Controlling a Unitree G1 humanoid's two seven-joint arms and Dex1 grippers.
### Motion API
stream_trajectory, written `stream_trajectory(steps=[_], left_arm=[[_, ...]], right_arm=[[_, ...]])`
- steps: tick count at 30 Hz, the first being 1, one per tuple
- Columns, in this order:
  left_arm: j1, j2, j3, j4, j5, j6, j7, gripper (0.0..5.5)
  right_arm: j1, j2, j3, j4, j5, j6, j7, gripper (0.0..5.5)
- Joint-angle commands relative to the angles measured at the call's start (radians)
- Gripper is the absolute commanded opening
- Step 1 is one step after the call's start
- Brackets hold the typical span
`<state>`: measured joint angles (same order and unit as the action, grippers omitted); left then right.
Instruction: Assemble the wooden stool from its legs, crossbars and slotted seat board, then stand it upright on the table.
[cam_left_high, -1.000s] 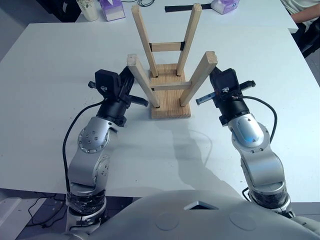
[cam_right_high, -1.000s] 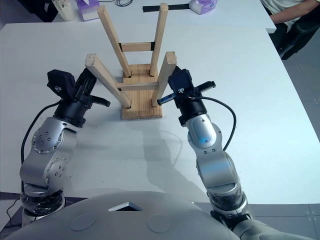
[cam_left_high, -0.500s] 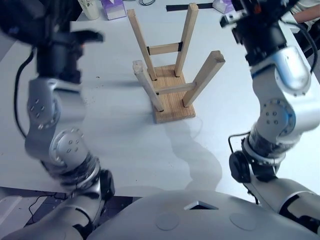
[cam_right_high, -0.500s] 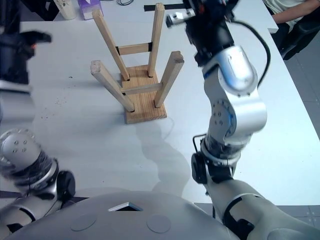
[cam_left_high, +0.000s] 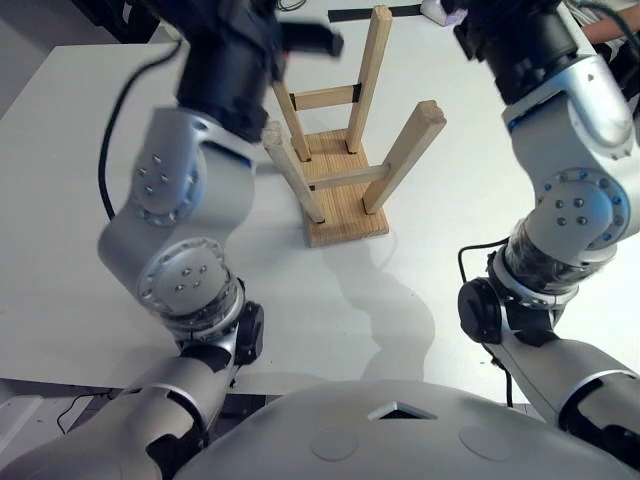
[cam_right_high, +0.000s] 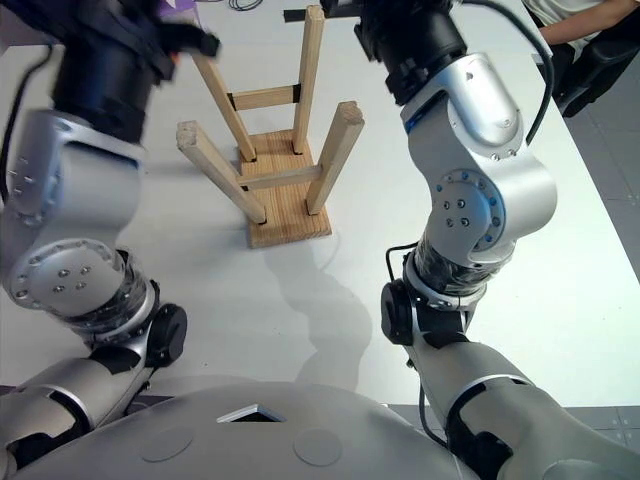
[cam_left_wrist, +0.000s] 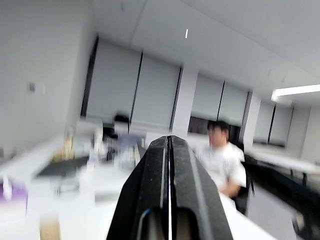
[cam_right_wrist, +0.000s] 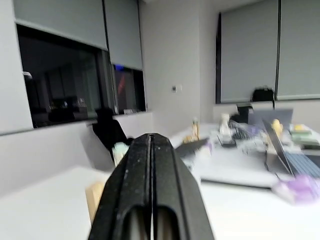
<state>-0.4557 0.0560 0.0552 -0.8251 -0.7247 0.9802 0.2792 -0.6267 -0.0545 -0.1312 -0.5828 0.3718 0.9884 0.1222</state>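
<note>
No text, number or sign can be read — the tissue pack (cam_left_high: 437, 10) just beyond the upturned wooden stool (cam_left_high: 347, 222) carries print, but too blurred to make out.

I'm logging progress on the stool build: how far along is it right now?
Done: the stool looks assembled, with legs and crossbars joined to the seat board. In hand: nothing; the left gripper and right gripper are shut and empty, high above the table. Left: the stool rests upside down, seat board flat on the table, so it needs flipping upright.
</note>
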Motion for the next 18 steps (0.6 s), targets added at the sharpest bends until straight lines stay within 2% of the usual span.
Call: stream_trajectory(steps=[1, 3, 7, 12, 16, 18], left_arm=[[0.191, -0.055, -0.011, 0.087, -0.003, 0.116, 0.054, 0.04], [0.201, -0.054, 0.005, 0.109, 0.025, 0.093, 0.054, 0.04], [0.151, -0.08, 0.024, 0.084, 0.017, 0.032, 0.043, 0.04], [0.057, -0.139, 0.101, 0.035, -0.094, -0.11, 0.011, 0.04], [-0.108, -0.068, 0.259, 0.026, -0.291, -0.269, -0.034, 0.04], [-0.144, 0.012, 0.339, 0.05, -0.37, -0.314, -0.051, 0.04]], right_arm=[[0.184, -0.043, 0.123, 0.086, -0.054, 0.073, -0.021, 0.0], [0.207, -0.051, 0.158, 0.078, -0.059, 0.073, -0.02, 0.0], [0.152, -0.045, 0.138, 0.067, -0.047, 0.061, -0.02, 0.0], [0.022, -0.014, 0.007, 0.074, 0.018, 0.011, -0.024, 0.0], [-0.121, -0.032, -0.17, 0.163, 0.115, -0.039, -0.028, 0.0], [-0.125, -0.078, -0.176, 0.215, 0.106, -0.063, -0.004, 0.0]])
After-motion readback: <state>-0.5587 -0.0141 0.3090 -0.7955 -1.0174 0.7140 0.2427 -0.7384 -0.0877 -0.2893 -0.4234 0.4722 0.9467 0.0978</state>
